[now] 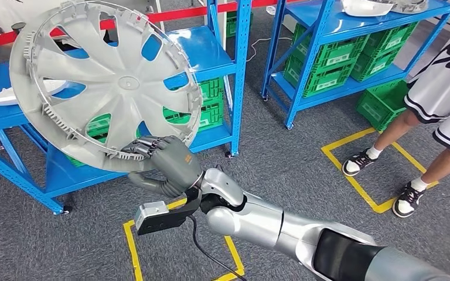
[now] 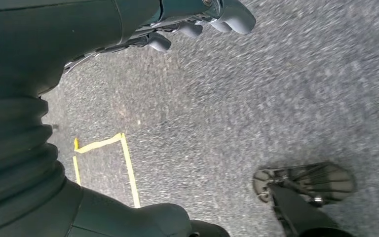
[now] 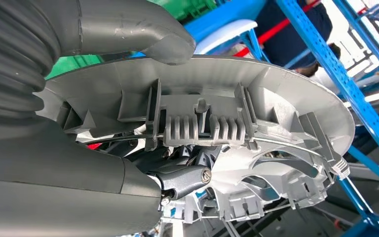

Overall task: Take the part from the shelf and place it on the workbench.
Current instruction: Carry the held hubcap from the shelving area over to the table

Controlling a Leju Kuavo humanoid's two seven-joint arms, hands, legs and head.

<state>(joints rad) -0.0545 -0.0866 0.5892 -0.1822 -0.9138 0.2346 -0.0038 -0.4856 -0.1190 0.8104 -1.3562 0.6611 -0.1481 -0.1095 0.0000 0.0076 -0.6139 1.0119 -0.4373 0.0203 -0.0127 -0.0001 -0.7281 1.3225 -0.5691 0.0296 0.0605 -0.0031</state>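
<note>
Pinching the hubcap (image 1: pixel 106 82) rim at six o'clock, the right robot hand (image 1: pixel 165 161) lifts it clear of the shelf (image 1: pixel 211 55); left robot hand (image 2: pixel 197 22) open.

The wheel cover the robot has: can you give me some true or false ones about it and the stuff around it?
1. The right hand holds the wheel cover by its rim. True.
2. The cover lies flat on the floor. False: it is up in the air, tilted, in front of the blue shelf.
3. Green crates sit on a shelf. True.
4. The left hand holds a crate. False: it holds nothing, above the grey floor.
5. A person stands nearby. True.
</note>
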